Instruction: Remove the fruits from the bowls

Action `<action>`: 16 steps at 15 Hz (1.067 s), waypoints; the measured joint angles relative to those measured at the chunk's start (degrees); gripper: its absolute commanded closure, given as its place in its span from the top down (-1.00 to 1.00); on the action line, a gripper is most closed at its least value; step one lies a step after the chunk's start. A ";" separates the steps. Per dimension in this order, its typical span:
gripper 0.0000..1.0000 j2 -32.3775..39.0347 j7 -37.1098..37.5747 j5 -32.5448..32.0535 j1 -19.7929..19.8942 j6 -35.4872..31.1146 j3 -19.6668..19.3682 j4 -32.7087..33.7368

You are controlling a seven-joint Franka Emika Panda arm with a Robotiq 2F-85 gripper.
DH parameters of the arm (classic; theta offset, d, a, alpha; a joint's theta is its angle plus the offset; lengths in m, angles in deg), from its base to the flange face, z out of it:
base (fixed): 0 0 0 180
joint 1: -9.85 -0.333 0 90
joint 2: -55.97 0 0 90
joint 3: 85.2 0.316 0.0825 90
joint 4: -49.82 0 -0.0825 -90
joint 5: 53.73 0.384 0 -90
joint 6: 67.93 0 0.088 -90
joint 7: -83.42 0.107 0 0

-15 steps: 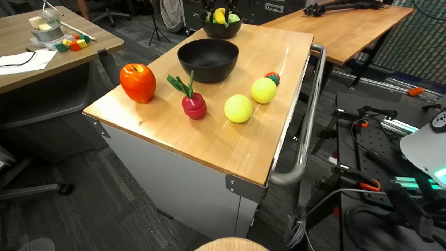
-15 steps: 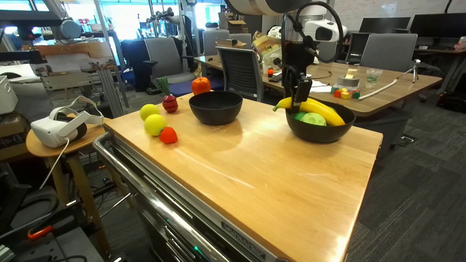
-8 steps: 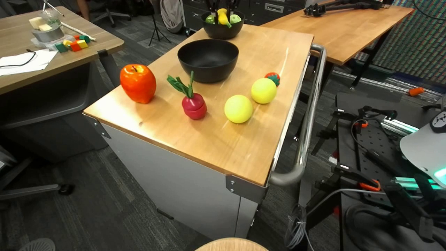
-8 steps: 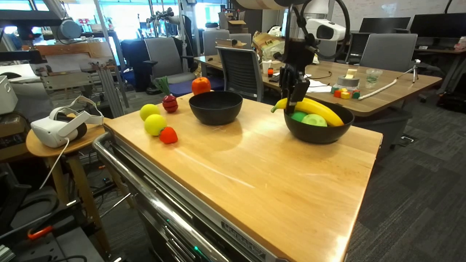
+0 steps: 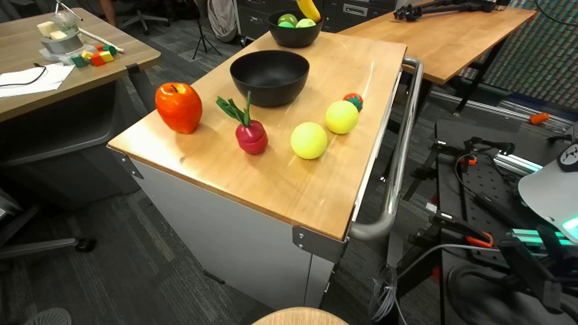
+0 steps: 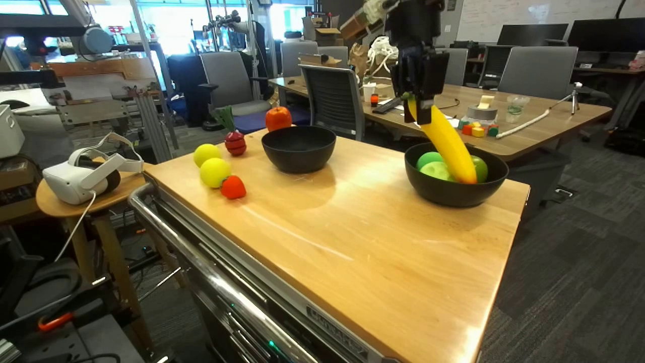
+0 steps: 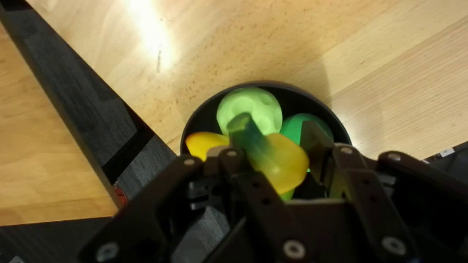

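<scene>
Yellow is shining at the left of an exterior view, where a round ball (image 6: 207, 153) and its twin ball (image 6: 215, 174) are sitting just beside each other on the wooden counter (image 6: 363, 217). One red strawberry (image 6: 234, 187) is resting next to the nearer ball. Behind them, a dark red fruit (image 6: 236, 144) is standing with its green leaves pointing up, and a big orange-red fruit (image 6: 278, 119) is sitting past it. I am guessing that these are lying here because the job is asking for fruit outside the bowls. Then a black bowl (image 6: 298, 157) is standing with no fruit showing in it, so that bowl is looking done. Farther right, the gripper (image 6: 417, 117) is squeezing the banana (image 6: 446, 141), clamping it near the stem end. That spot is likely helping, as the thin end is fitting easily in the grip. The banana is slanting down, and its low end is hanging over or in the other black bowl (image 6: 453, 197); I cannot tell if it is touching anything there. Inside that bowl, a bright green fruit (image 6: 426, 159), a pale green fruit (image 6: 434, 171) and a dark green fruit (image 6: 482, 169) are huddling close, probably since the round walls are tipping them inward. They are waiting for their turn, so the job is looking only partly done. The banana's low end might be bumping those fruits or the rim unless it is going high first.
</scene>
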 measured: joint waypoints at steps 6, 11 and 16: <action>-0.65 -5.45 2.57 -6.75 -2.40 7.07 0.01 -3.92; -0.65 -7.37 3.95 -10.07 -3.46 13.33 0.47 -6.37; -0.65 -6.82 5.50 -9.38 -3.15 13.41 0.66 -11.77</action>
